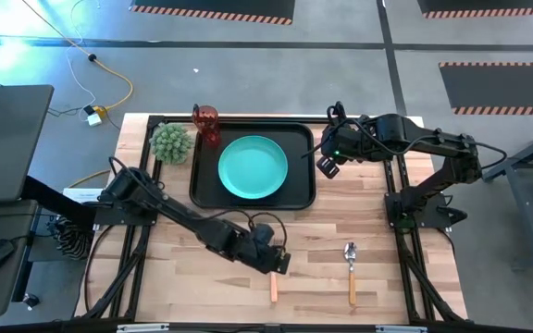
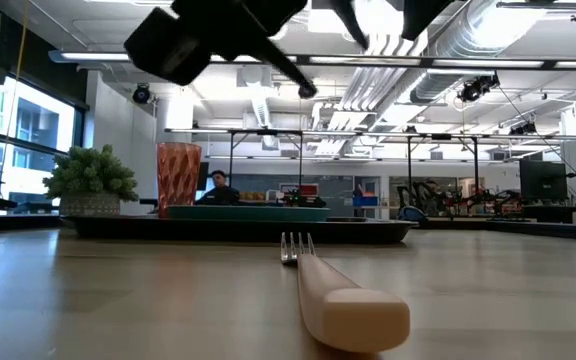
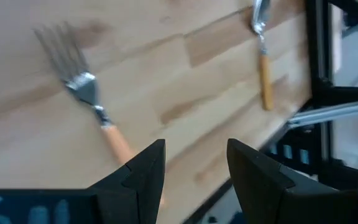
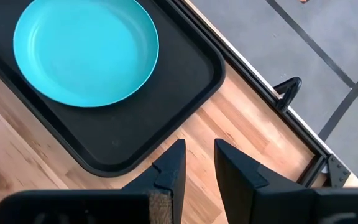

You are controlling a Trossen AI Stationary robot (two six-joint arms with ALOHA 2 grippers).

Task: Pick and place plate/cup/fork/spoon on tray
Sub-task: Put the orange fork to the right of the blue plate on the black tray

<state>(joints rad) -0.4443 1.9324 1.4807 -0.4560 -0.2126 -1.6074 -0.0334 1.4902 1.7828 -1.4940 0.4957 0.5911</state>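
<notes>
Fork [image 2: 343, 300], nearest the low camera: wooden handle toward the lens, tines pointing at the tray, flat on the table [image 1: 340, 231] near its front edge, not yet placed.

Table: light wood, bearing everything below.

Tray [image 1: 299, 190]: black, raised rim, at the far side.

Plate [image 1: 253, 166]: teal, lying on the tray.

Potted plant [image 1: 169, 143]: green, spiky, just beside the tray's left edge.

Cup [image 1: 205, 124]: red-brown, upright at the tray's far left corner.

Spoon [image 1: 351, 268]: on the bare table, right of the fork, well apart.

Left pincer [image 3: 194, 171]: released, fingers part-open, hovering over the fork's handle.

Right pincer [image 4: 197, 165]: part-closed, grasping nothing, waiting by the tray's right edge.

Risks, judged: the slim handle lies flush, so the fingers may scrape wood or skid the fork aside. On the carry, the tray rim could catch the tines; the plate narrows the free room.
</notes>
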